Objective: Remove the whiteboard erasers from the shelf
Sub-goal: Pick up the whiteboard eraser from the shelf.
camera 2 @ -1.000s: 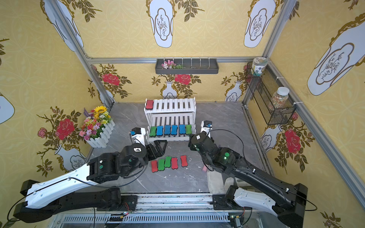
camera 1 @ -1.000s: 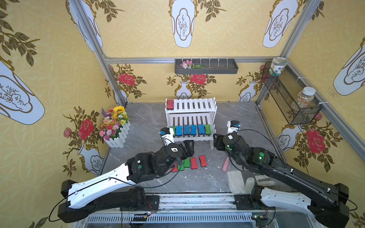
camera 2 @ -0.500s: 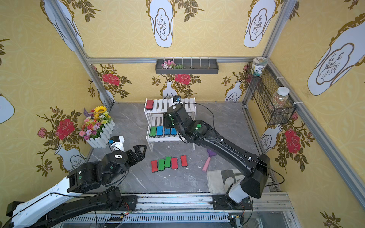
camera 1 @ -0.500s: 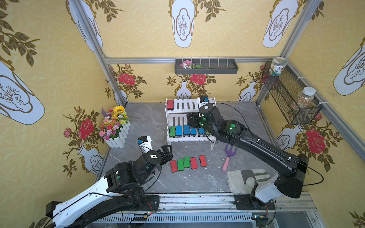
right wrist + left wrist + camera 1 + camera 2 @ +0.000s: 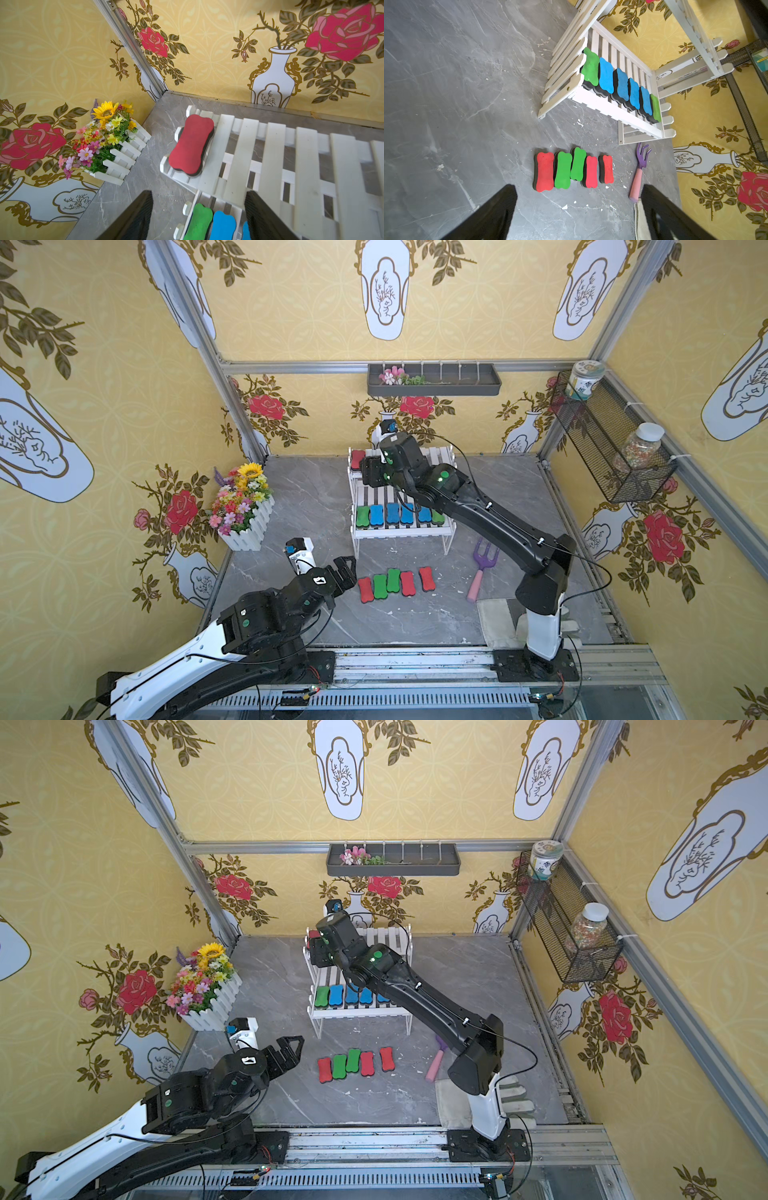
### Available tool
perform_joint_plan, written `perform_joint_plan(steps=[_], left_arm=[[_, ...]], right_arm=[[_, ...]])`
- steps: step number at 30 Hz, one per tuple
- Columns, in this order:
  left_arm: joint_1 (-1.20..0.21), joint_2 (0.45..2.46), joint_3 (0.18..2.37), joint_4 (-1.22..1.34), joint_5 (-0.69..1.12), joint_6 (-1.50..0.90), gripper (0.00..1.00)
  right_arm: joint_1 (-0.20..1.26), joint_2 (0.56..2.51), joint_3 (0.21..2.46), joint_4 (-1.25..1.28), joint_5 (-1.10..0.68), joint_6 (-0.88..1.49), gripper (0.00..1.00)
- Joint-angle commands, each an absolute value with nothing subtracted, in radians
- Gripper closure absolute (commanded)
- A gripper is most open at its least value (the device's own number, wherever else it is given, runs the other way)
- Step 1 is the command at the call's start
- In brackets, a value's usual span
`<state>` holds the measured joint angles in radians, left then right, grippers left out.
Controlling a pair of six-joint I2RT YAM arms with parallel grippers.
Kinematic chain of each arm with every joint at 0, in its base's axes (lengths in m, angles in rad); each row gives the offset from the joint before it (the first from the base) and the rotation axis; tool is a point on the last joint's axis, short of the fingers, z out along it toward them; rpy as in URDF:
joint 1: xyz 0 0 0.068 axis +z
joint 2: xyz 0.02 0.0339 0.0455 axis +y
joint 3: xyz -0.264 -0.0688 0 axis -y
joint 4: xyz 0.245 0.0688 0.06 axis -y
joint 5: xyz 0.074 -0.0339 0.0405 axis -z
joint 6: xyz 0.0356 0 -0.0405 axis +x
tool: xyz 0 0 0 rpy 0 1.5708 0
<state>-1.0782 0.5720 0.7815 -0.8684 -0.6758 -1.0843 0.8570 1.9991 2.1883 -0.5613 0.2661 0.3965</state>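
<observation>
On shelf (image 5: 274, 145) top tier, just ahead of right gripper (image 5: 198, 196): red eraser (image 5: 191, 144), lengthwise to reach | jaws apart, empty | left gripper (image 5: 578, 187) farther, likewise.

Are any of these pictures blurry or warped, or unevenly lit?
In both top views: evenly lit, sharp, but the wide lens splays the corner posts. Left wrist view: erasers on the floor look crisp. Right wrist view: the red eraser is clear; the nearest shelf slats are clear too.
</observation>
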Motion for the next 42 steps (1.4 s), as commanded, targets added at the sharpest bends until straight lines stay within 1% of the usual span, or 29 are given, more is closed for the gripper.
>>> perform_joint_plan(steps=[1, 5, 23, 32, 37, 42], left_arm=[[-1.077, 0.573, 0.784, -0.871, -0.662, -1.079, 0.01], [-1.077, 0.596, 0.798, -0.875, -0.658, -1.062, 0.00], [-1.077, 0.585, 0.776, -0.856, -0.653, -1.050, 0.01], [-1.077, 0.568, 0.773, -0.870, -0.665, -1.060, 0.01], [-1.077, 0.572, 0.772, -0.867, -0.666, -1.060, 0.00], [-1.077, 0.579, 0.772, -0.864, -0.668, -1.061, 0.01]], right_arm=[[0.854, 2.069, 2.286, -0.600, 0.261, 0.371, 0.25], [0.849, 2.127, 2.339, -0.601, 0.265, 0.365, 0.25], [0.835, 2.222, 2.433, -0.590, 0.230, 0.360, 0.24], [0.836, 2.259, 2.481, -0.663, 0.271, 0.352, 0.34], [0.835, 2.263, 2.482, -0.670, 0.266, 0.342, 0.35], [0.835, 2.279, 2.508, -0.687, 0.265, 0.334, 0.40]])
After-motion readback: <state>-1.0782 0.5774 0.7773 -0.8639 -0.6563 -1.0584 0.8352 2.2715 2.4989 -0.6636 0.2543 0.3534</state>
